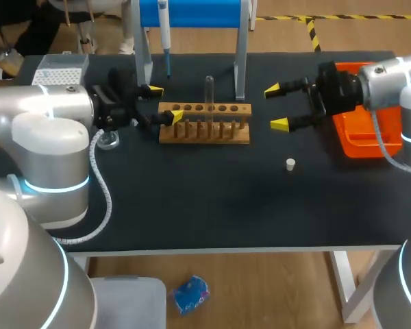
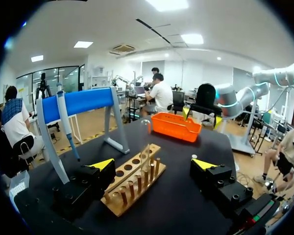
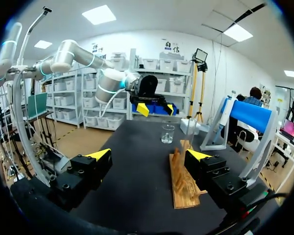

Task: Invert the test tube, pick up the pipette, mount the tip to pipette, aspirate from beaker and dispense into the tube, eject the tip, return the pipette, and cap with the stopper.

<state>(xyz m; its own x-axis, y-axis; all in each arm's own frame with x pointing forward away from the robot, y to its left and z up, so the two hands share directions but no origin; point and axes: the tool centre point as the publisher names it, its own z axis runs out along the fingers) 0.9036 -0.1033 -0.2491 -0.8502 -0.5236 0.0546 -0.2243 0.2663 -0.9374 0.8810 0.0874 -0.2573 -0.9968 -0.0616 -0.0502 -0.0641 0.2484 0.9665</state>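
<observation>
Orange tray (image 1: 359, 145), blue stand (image 1: 192, 12), black table (image 1: 212, 205), white stopper (image 1: 290, 164).

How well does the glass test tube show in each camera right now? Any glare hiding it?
Head view: the test tube in the rack is faint but traceable against the dark table, with no glare. Left wrist view: its outline shows above the rack, its top faint near the orange tray behind. Right wrist view: I cannot pick the tube out; the beaker shows plainly.
</observation>
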